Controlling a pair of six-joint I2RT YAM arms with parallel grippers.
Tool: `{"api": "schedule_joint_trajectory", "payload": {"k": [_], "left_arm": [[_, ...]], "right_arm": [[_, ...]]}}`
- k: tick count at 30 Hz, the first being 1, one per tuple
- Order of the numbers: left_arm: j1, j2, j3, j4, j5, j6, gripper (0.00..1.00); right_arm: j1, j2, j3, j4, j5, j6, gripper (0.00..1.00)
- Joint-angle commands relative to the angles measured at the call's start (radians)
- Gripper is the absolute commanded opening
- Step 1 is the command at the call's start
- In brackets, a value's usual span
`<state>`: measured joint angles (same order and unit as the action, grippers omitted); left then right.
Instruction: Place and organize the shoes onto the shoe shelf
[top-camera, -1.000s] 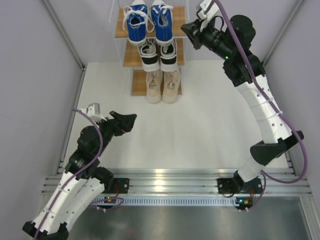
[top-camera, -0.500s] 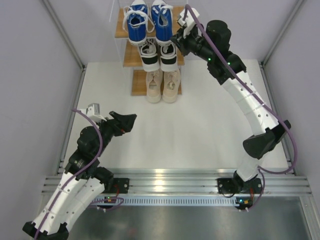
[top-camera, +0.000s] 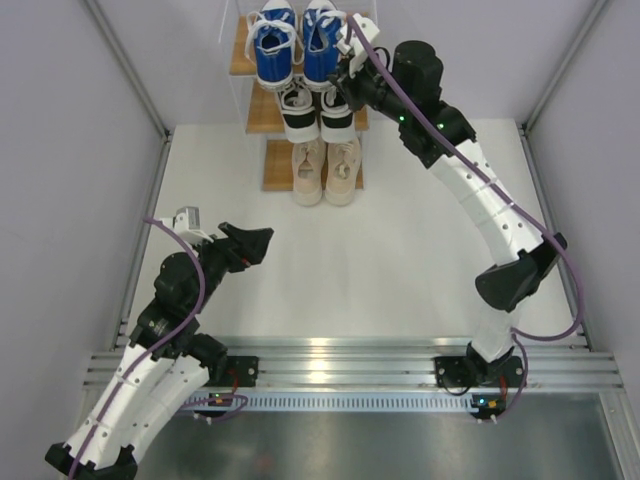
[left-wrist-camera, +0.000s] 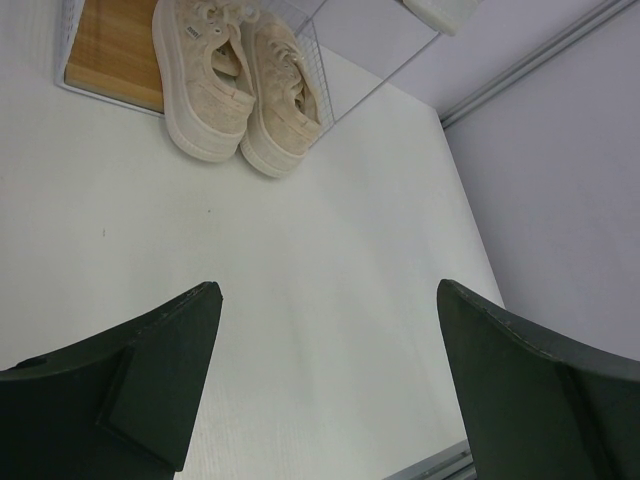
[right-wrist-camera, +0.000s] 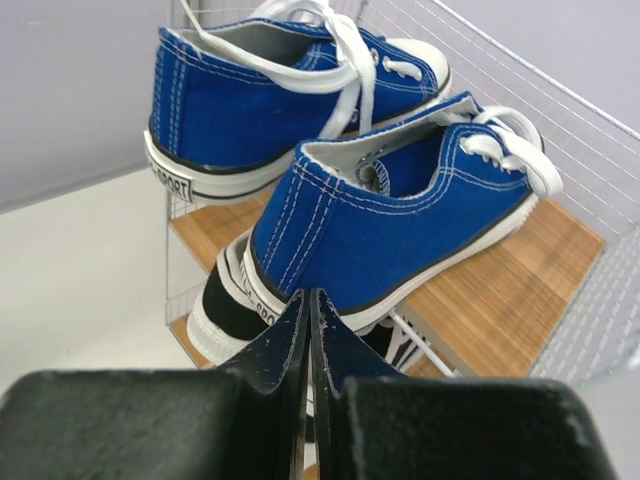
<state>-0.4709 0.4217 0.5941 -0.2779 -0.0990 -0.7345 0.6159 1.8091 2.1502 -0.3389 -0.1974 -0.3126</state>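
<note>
Six shoes are being carried by the shelf. The right hand, pinched shut, is being held at its top blue shoe; the left hand, spread wide, before it.

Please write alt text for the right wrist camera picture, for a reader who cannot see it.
The right gripper, shut, points at the heel of the nearer blue sneaker. It and the farther blue sneaker, both with white laces, stand side by side on a wooden board of the shoe shelf; a black-and-white sneaker shows below.
</note>
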Motion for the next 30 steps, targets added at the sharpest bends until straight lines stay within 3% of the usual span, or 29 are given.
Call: {"api": "schedule_joint_trajectory", "payload": {"k": [1,9,15,19,23,24,27,28,30], "left_arm": [[0.002,0.005,-0.004,0.029,-0.008,-0.003,0.94],[0.002,0.000,-0.007,0.028,-0.010,-0.005,0.94],[0.002,-0.004,0.003,0.017,-0.015,0.004,0.94],[0.002,-0.004,0.013,0.003,-0.039,0.030,0.94],[0.002,0.025,0.045,-0.015,-0.076,0.076,0.94],[0.002,0.035,0.055,-0.030,-0.083,0.090,0.94],[0.003,0.103,0.117,-0.098,-0.136,0.179,0.94],[0.002,0.124,0.154,-0.116,-0.149,0.196,0.94],[0.002,0.182,0.193,-0.176,-0.206,0.240,0.94]], "right_arm": [[0.030,0.038,0.063,0.021,0.009,-0.005,0.00],[0.045,0.064,0.092,0.028,0.026,-0.006,0.00],[0.035,-0.029,0.028,0.012,0.024,-0.028,0.01],[0.016,-0.212,-0.096,0.002,-0.017,-0.084,0.21],[-0.037,-0.364,-0.234,-0.038,-0.031,-0.066,0.58],[-0.060,-0.393,-0.309,-0.043,-0.043,-0.042,0.79],[-0.238,-0.525,-0.471,-0.063,-0.169,0.081,0.99],[-0.343,-0.551,-0.516,-0.064,-0.197,0.136,1.00],[-0.434,-0.632,-0.654,-0.087,-0.203,0.170,0.99]]}}
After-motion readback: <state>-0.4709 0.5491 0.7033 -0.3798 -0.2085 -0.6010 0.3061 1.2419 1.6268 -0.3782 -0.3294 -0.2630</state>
